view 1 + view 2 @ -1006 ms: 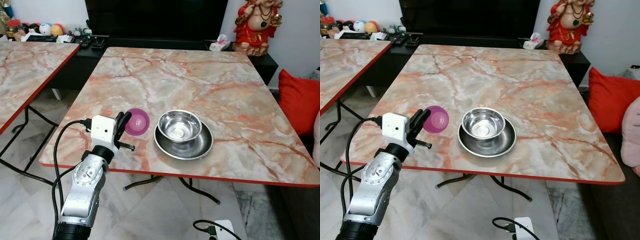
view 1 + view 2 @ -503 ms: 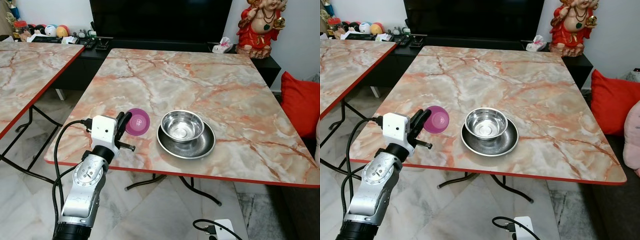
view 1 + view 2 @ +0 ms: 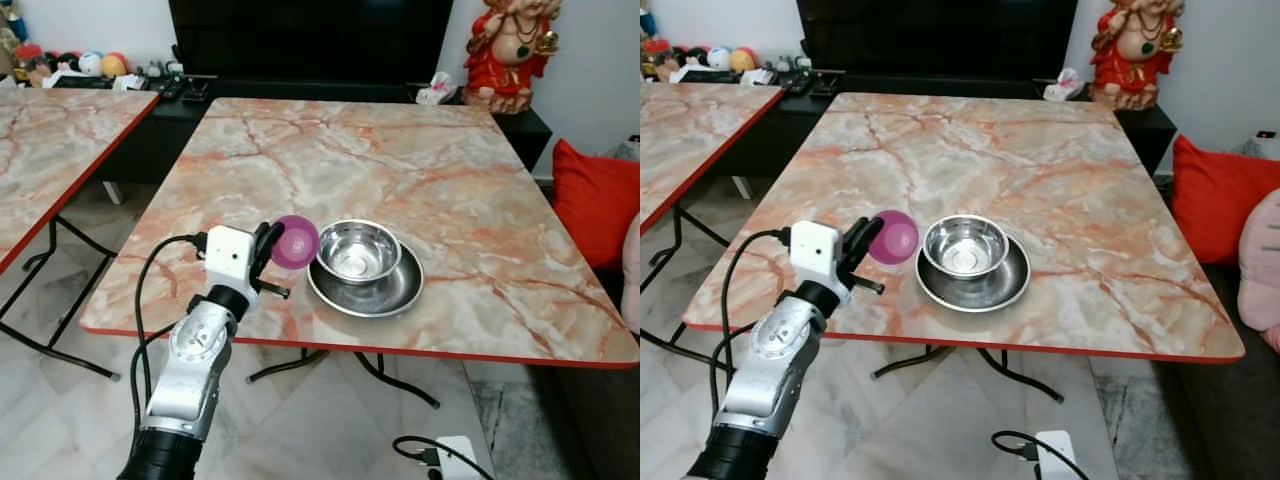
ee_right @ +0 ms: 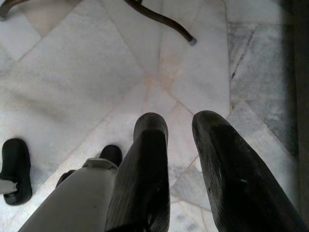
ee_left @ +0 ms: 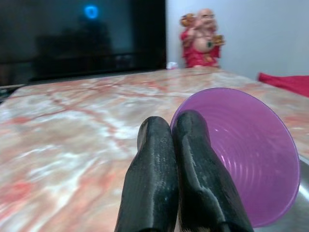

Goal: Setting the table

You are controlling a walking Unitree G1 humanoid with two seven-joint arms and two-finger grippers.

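My left gripper [image 3: 272,243] is shut on the rim of a purple plastic cup [image 3: 296,241], held on its side just above the marble table [image 3: 400,150]. The cup hangs right beside a steel bowl [image 3: 358,250] that sits in a steel plate [image 3: 366,283] near the table's front edge. In the left wrist view the two black fingers [image 5: 166,159] pinch the cup [image 5: 246,154] wall, its mouth facing the camera. My right gripper [image 4: 179,128] hangs idle over the white floor, its fingers a little apart.
A second marble table [image 3: 50,140] stands at the left. Behind are a dark TV cabinet [image 3: 300,88] with small items and a red statue [image 3: 508,50]. Red cushions [image 3: 598,195] lie at the right. The cable and white wrist of my right gripper show above the floor.
My left gripper has carried the purple cup to the right, closer to the steel bowl. The camera has shifted slightly.
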